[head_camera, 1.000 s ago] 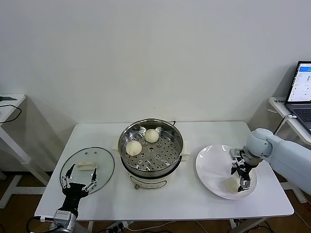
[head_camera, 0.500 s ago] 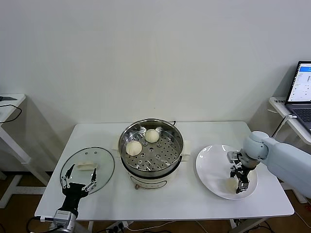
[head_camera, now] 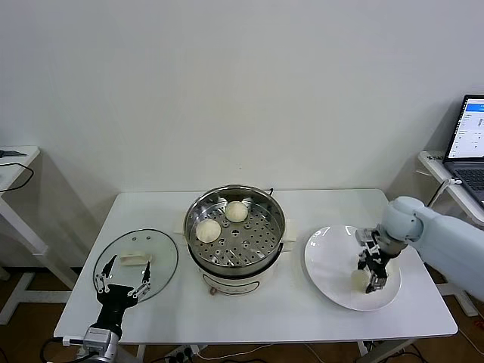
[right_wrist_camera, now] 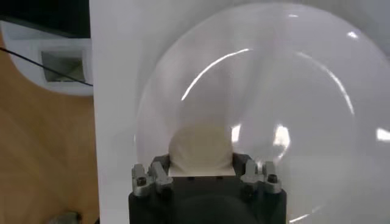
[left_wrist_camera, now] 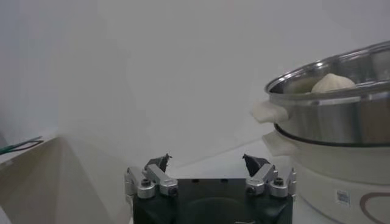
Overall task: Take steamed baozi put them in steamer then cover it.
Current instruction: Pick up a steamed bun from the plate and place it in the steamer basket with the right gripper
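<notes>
Round stainless-steel steamer (head_camera: 236, 227) on a cream-white base, uncovered at the table's centre, two pale pleated baozi (head_camera: 208, 230) (head_camera: 237, 211) on its perforated tray, a third baozi (head_camera: 361, 279) on the white plate (head_camera: 329, 257) to the right.

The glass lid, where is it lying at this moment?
In the head view the glass lid lies flat on the table's left side, beside the steamer, with the open left tool above its near edge.
</notes>
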`<action>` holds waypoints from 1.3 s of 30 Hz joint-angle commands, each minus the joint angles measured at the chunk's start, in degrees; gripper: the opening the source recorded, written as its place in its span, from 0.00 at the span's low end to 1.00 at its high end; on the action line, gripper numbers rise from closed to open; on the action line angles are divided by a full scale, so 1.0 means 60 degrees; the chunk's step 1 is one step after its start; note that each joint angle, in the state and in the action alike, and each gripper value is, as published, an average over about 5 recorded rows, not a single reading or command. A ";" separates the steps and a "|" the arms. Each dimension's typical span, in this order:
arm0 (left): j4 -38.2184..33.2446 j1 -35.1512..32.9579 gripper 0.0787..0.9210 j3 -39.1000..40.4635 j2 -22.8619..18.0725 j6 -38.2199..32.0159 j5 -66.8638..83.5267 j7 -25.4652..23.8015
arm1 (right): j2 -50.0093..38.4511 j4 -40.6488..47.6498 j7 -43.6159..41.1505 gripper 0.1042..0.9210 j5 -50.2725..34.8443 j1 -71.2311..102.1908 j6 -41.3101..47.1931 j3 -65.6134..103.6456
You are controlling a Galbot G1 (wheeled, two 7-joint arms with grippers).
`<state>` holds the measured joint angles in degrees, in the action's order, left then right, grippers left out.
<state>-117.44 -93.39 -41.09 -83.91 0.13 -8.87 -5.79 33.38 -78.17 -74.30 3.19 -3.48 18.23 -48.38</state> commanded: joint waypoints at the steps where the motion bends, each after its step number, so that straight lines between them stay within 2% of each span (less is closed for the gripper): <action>1: -0.0050 -0.0026 0.88 -0.0034 0.0038 0.0012 -0.0004 -0.0006 | 0.0480 -0.0227 -0.0055 0.69 -0.1716 -0.4583 -0.0398 -0.2319; 5: -0.0046 -0.0021 0.88 -0.0055 0.0042 0.0006 -0.0002 -0.0020 | 0.1142 -0.0483 -0.0053 0.69 -0.2059 -0.6253 -0.0953 -0.3275; 10: -0.0012 0.0019 0.88 -0.0067 0.0050 0.0012 0.0016 -0.0036 | 0.2181 -0.0790 0.0050 0.69 -0.1985 -0.7000 -0.2255 -0.3614; 18: 0.0052 0.0096 0.88 -0.0102 0.0086 0.0037 0.0071 -0.0050 | 0.4194 -0.0593 0.0461 0.69 -0.0543 -0.7209 -0.5636 -0.4002; 28: 0.0182 0.0163 0.88 -0.0244 0.0177 0.0037 0.0240 -0.0110 | 0.5998 0.0131 0.1605 0.69 0.0397 -0.6514 -0.7892 -0.4416; 39: 0.0374 0.0281 0.88 -0.0345 0.0242 0.0029 0.0311 -0.0147 | 0.6301 -0.0455 0.1671 0.69 0.0279 -0.6019 -0.8356 -0.4770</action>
<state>-115.73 -91.93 -43.04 -82.48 0.32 -7.16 -6.59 66.20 -79.55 -66.30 3.55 -40.30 -24.74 -74.77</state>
